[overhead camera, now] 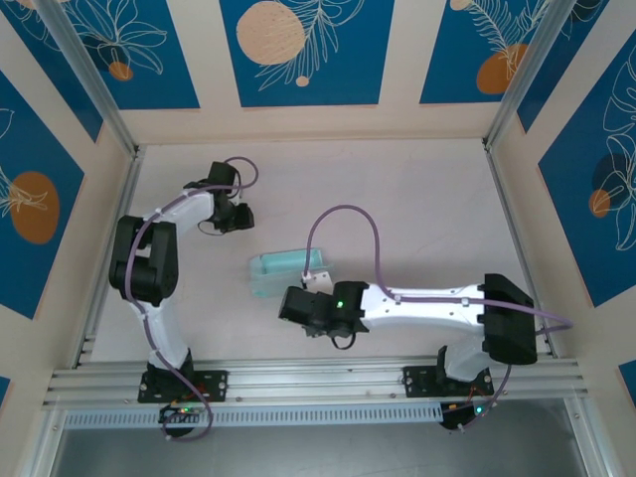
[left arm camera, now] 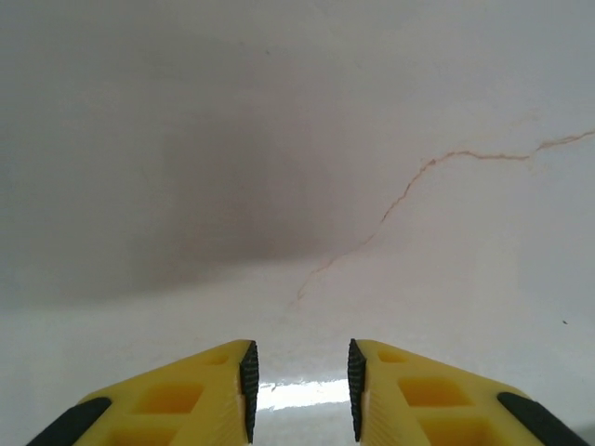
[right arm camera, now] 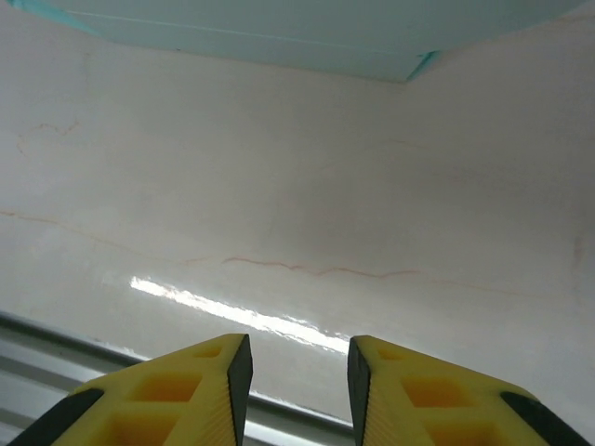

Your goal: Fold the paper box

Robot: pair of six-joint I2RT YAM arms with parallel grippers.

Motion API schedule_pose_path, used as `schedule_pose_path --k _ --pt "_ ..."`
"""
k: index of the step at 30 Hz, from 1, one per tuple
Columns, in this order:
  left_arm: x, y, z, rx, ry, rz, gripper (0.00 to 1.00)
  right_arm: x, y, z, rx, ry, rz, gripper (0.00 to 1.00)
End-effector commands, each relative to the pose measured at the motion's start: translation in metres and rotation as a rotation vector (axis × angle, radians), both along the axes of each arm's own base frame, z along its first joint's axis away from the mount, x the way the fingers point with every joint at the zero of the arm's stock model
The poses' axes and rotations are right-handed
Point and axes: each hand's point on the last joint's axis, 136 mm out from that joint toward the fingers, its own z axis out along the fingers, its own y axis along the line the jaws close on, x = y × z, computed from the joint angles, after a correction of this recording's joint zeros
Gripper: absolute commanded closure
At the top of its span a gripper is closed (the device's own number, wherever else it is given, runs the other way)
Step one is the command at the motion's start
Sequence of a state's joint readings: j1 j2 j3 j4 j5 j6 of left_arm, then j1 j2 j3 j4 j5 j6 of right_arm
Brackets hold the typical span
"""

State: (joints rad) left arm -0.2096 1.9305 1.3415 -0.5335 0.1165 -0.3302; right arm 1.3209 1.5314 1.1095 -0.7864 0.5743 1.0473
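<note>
Two arms: both reach over the white table (overhead camera: 417, 189); their bases sit on the metal rail (overhead camera: 318, 380) at the near edge.
Paper box: the paper box (overhead camera: 281, 269) is pale mint card lying on the table near the middle, between the two grippers.
Box shape: it looks low and partly flat, though the overhead view is too coarse to tell which flaps stand up.
Box, right wrist view: the paper box (right arm camera: 279, 28) shows as a mint edge across the top of the frame, resting on the table and well ahead of the fingertips.
Left gripper: the left gripper (overhead camera: 237, 213) hovers to the upper left of the box, apart from it.
Left gripper state: in its wrist view the left gripper (left arm camera: 302, 390) is released, its yellow fingers (left arm camera: 167, 409) standing apart with bare table between the black pads; it grasps nothing.
Right gripper: the right gripper (overhead camera: 296, 304) sits just on the near side of the box, beside its lower edge.
Right gripper state: in its wrist view the right gripper (right arm camera: 293, 390) is released, with a clear gap between the jaws and nothing in it.
Table surface: a thin brownish vein (left arm camera: 418, 177) runs across the table in the left wrist view; a glare streak lies near the rail (right arm camera: 56, 367) in the right wrist view.
Surroundings: blue wall panels (overhead camera: 298, 50) with flower prints stand behind the table.
</note>
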Motion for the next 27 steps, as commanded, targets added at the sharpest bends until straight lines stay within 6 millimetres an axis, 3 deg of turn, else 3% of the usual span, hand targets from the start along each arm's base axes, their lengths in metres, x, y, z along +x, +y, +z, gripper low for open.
schedule_pose_path --k 1,7,12,20,27 --pt "0.000 -0.020 -0.004 -0.052 0.013 -0.051 0.68 0.008 0.014 -0.007 0.079 0.021 -0.042 0.65" --pt "-0.015 -0.033 -0.011 -0.065 0.035 -0.074 0.72 0.032 0.014 -0.026 0.134 0.063 -0.088 0.65" --pt "-0.030 -0.034 -0.016 -0.099 0.049 -0.062 0.75 0.065 0.013 -0.021 0.139 0.039 -0.091 0.64" --pt "-0.050 -0.046 -0.008 -0.189 0.039 -0.047 0.77 0.116 -0.008 -0.020 0.164 0.019 -0.128 0.64" --pt "-0.085 -0.061 -0.006 -0.246 0.030 0.000 0.78 0.169 -0.012 -0.007 0.231 0.016 -0.105 0.63"
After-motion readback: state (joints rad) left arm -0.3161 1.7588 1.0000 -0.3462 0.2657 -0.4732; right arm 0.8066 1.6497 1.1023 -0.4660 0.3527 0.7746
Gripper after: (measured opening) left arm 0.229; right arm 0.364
